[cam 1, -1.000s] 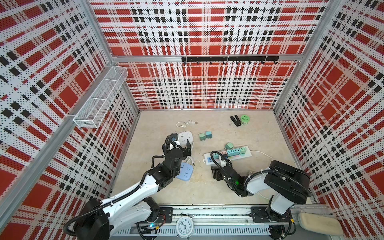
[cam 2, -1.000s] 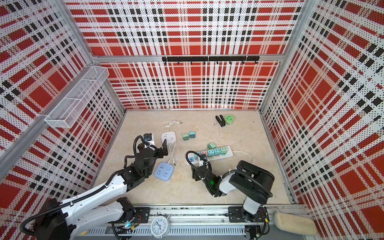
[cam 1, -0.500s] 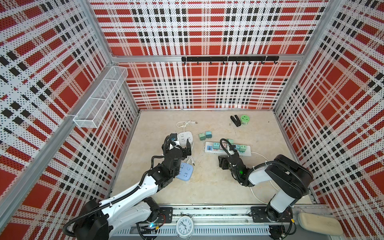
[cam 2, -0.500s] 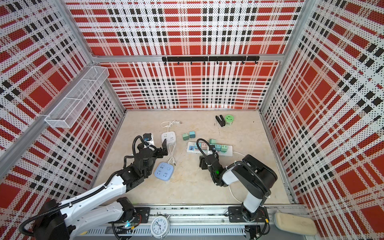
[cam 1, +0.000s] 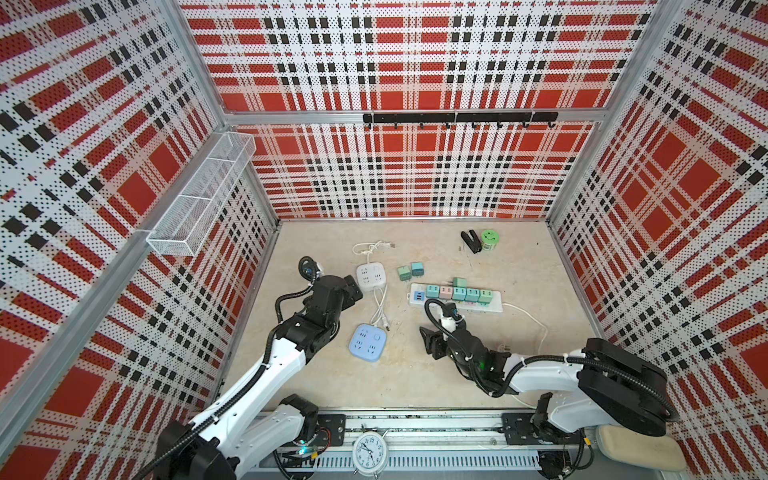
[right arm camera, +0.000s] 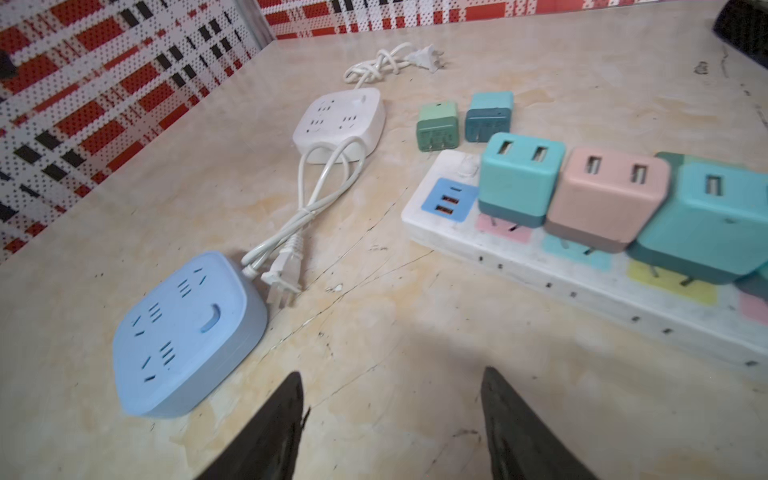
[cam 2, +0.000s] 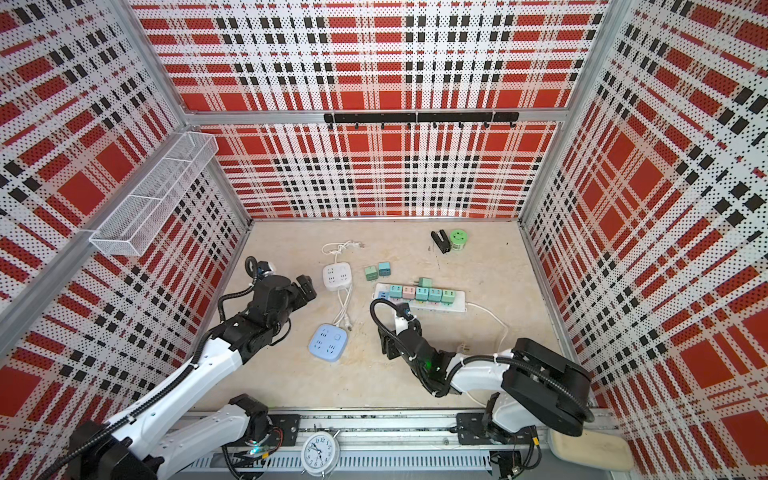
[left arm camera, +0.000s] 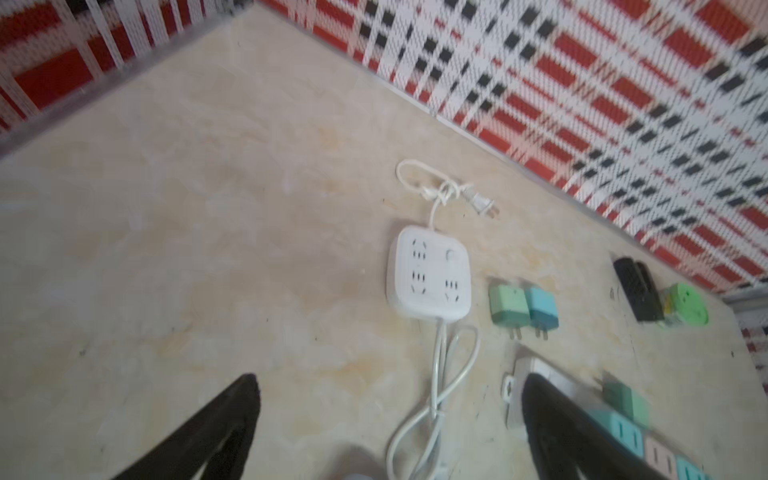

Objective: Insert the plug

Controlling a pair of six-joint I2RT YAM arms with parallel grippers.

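Two grippers hover empty over the surface [right arm camera: 415,332]: the right gripper [right arm camera: 392,374], jaws half spread, between the blue socket block [right arm camera: 187,332] and the white power strip [right arm camera: 519,259], the left gripper [left arm camera: 389,376] spread wide. The white two-pin plug [right arm camera: 284,270] lies flat just beside the blue block, its cable [right arm camera: 320,191] looped behind; closing jaws could skid or twist it, I judge, so it meets a socket tilted. Farther off, a green cube plug [right arm camera: 436,124] and a blue cube plug [right arm camera: 488,110] lie loose near the strip's end; which plug is meant I cannot tell
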